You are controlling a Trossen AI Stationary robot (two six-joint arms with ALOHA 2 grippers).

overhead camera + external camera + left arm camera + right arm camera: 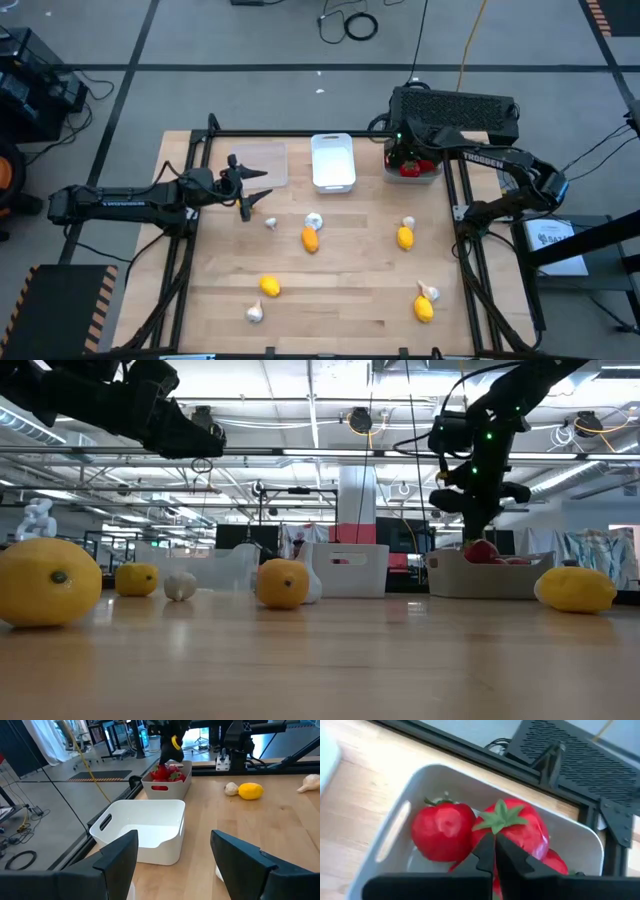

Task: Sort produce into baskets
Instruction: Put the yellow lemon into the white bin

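Wooden surface (340, 290) carries lemons and garlic loose, all nearer than the tomato tray (390, 827); right claw (495, 851) hangs closed and empty just over the tomatoes (442, 831), left claw (175, 865) gapes by the clear tray (142, 827), closest to a garlic bulb (271, 223)

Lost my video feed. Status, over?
Right gripper shut, empty, above tomatoes in grey tray. Left gripper open, idle, near clear tray. Lemons, garlic unsorted.

1. A pale wooden table (340, 290) carries everything.
2. Three trays sit along its far edge: clear tray (262, 163), white tray (332, 161), grey-white tray (412, 172).
3. Lemons (310, 239) and garlic bulbs (314, 221) lie scattered loose.
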